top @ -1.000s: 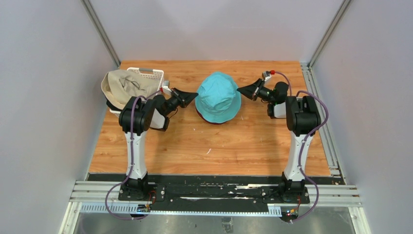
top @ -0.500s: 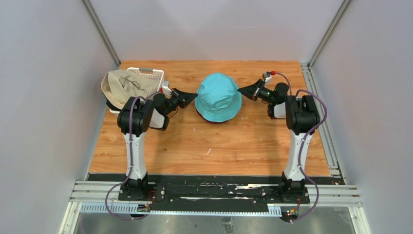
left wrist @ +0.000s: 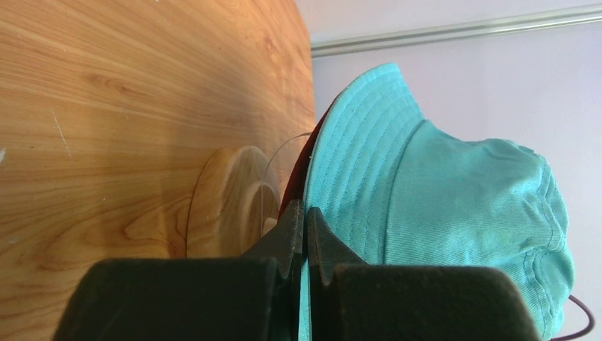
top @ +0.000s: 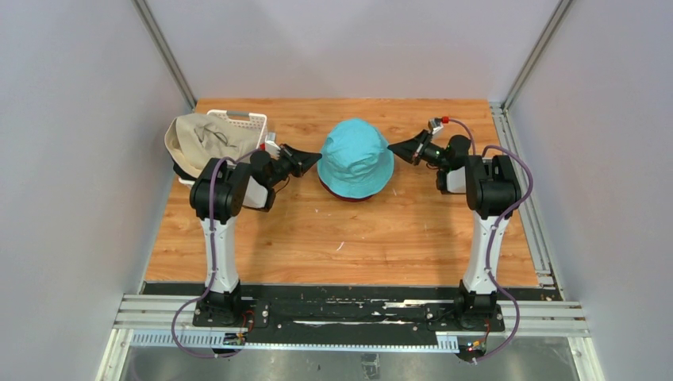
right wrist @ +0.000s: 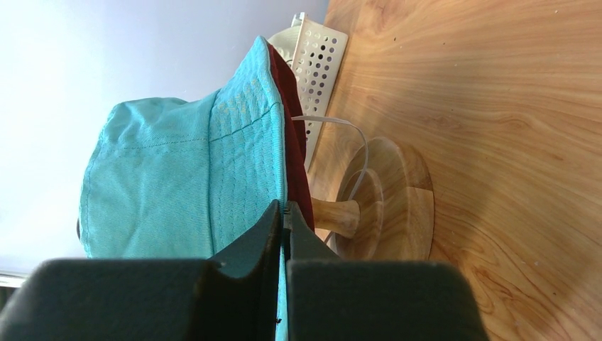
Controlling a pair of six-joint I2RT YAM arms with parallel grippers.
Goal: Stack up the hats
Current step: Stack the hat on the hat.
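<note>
Wooden stand near the table's far edge carries the maroon hat under the teal hat. The left gripper and right gripper each clamp the teal brim.

Your left arm and right arm stand up and bend in toward each other. Your left gripper and right gripper each squeeze their fingers tight on the teal hat.

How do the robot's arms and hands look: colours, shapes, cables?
The left arm and right arm have slim white links and bulky black joints. The left hand and right hand are black wedges. A purplish cable loops along each arm, with a red tip near the wrist.
</note>
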